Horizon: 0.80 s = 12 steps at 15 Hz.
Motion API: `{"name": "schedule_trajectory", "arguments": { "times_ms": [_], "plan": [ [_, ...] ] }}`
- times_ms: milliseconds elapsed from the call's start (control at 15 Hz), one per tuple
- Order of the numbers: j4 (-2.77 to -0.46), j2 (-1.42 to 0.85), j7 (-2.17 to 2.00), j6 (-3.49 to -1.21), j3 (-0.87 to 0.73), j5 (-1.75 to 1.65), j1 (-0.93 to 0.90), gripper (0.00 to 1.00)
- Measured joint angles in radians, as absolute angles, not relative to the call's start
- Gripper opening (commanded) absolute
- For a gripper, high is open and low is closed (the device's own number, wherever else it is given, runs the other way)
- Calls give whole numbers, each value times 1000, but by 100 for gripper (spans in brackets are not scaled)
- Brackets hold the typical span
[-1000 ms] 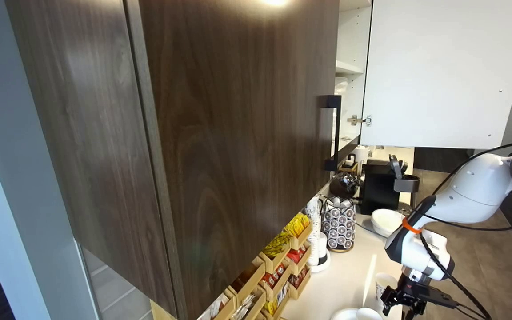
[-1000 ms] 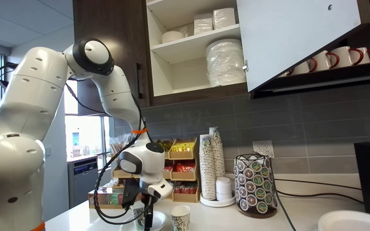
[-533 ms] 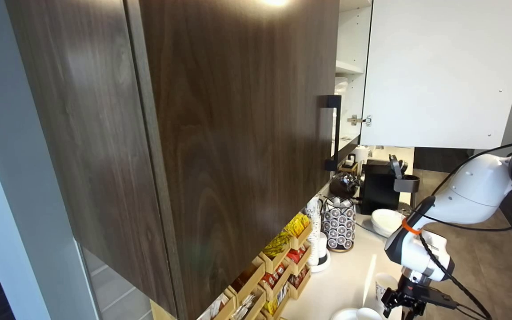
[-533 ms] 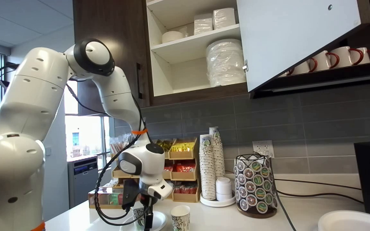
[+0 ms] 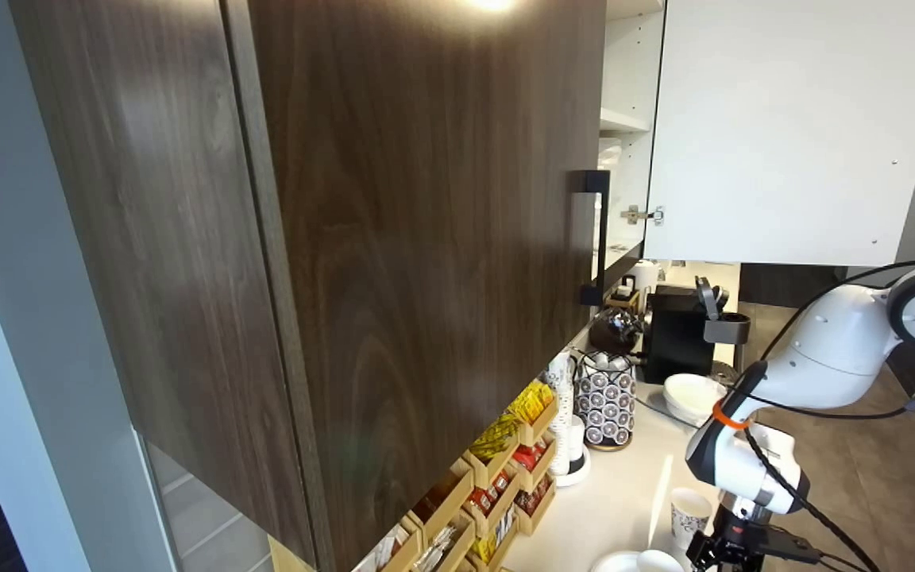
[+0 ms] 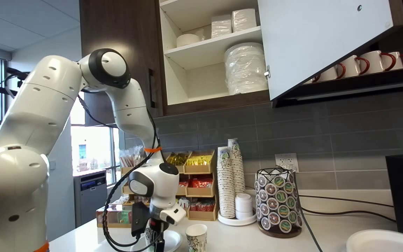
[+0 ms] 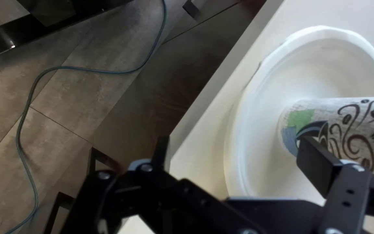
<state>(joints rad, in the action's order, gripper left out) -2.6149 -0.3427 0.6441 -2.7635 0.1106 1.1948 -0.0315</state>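
Daylight washes out the window (image 6: 94,154) in an exterior view, white glare tops the dark cabinet door (image 5: 426,238), a narrow bright streak crosses the table (image 5: 616,508), wrist-view floor (image 7: 86,94) dim, pincer (image 7: 234,149) softly blurred.

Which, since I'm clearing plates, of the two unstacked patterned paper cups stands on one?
The white paper cup with dark swirls in the wrist view: it stands on the round white plate; the other patterned paper cup stands on the white countertop.
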Motion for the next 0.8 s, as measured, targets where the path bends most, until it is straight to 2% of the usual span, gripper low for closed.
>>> {"name": "schedule_trajectory", "arguments": {
  "times_ms": [333, 667, 733, 800],
  "plan": [
    [-2581, -386, 682, -2763, 124, 1196, -31, 100],
    [-2545, -414, 709, -2764, 131, 1203, -31, 88],
    [-2539, -421, 713, -2764, 131, 1205, -31, 79],
    [-2533, -429, 717, -2764, 132, 1206, -31, 78]
  ]
}}
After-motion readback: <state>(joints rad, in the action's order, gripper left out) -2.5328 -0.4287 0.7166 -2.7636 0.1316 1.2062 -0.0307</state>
